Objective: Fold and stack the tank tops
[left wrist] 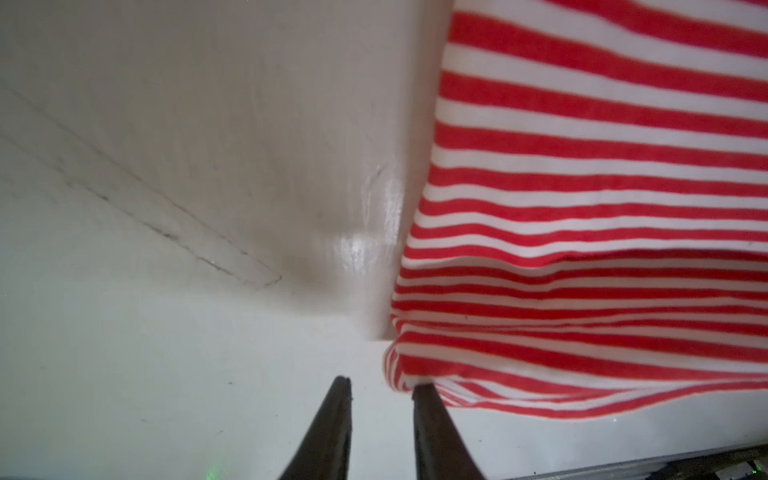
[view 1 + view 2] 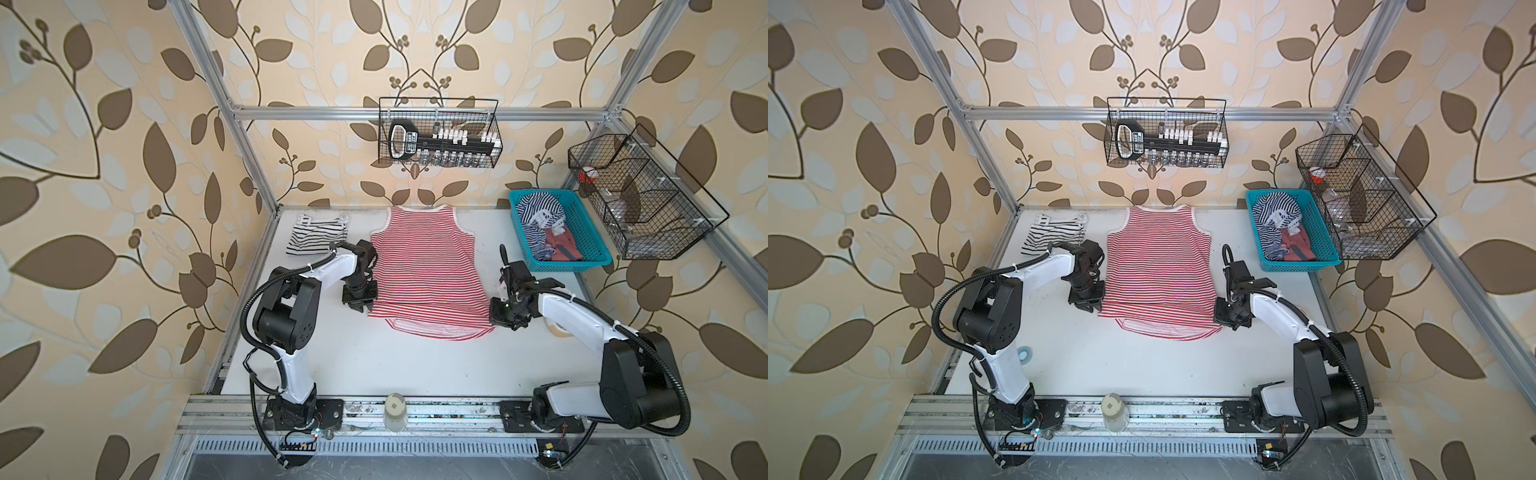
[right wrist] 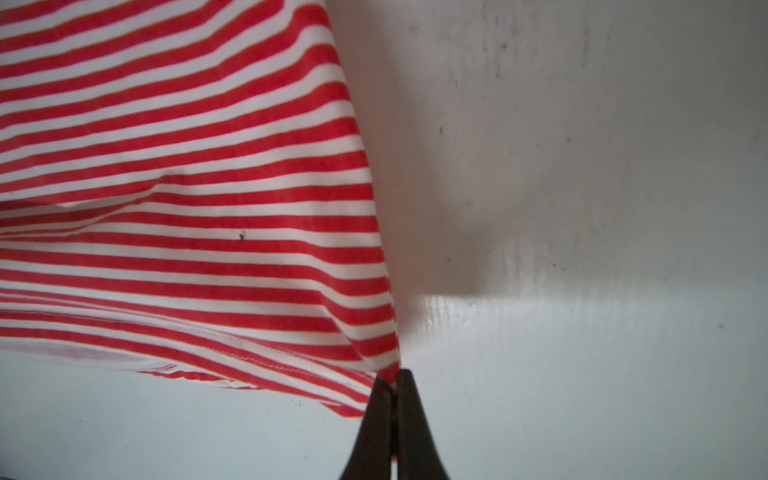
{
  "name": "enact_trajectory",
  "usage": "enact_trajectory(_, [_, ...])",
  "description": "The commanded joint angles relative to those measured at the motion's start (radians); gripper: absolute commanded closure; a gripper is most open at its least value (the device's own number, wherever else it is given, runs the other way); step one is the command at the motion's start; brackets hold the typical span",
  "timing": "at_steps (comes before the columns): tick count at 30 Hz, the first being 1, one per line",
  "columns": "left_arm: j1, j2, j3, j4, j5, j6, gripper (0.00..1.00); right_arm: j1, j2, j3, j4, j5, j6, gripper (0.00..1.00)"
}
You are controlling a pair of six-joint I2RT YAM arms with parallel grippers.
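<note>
In both top views the left gripper (image 2: 360, 306) has its fingertips hidden under its own body at the red-striped tank top (image 2: 424, 266)'s hem corner. In the left wrist view that top runs off the frame, and whether the fingertip (image 1: 422, 392) touching the cloth grips it is unclear. The clothes heaped in the blue basket (image 2: 598, 259) at the tabletop's far right corner can be told apart by colour.

Both arms reach in from the front rail, elbows bent high and wrists tipped down toward the tabletop. The left end effector (image 1: 380, 388) has its two dark fingers standing apart with a clear gap; one fingertip (image 1: 422, 392) touches the striped top (image 1: 582, 208). The right end effector (image 3: 392, 384) has its fingers pressed together, pinching a corner of that top.
</note>
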Motion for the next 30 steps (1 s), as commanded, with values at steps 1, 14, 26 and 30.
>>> enact_trajectory(1, [-0.017,0.002,-0.021,0.005,0.031,-0.007,0.84,-0.004,0.012,-0.019,0.0,-0.026,-0.009,1.0])
enact_trajectory(14, [-0.018,-0.129,-0.018,-0.109,0.048,0.038,1.0,-0.075,0.024,0.011,-0.031,0.009,-0.057,1.0])
enact_trajectory(26, [-0.02,-0.231,-0.019,-0.232,0.096,0.079,1.0,-0.123,0.066,0.042,-0.044,0.026,-0.085,1.0])
enact_trajectory(30, [-0.024,-0.25,-0.079,-0.238,0.096,0.084,1.0,-0.126,0.092,0.051,-0.054,0.036,-0.095,1.0])
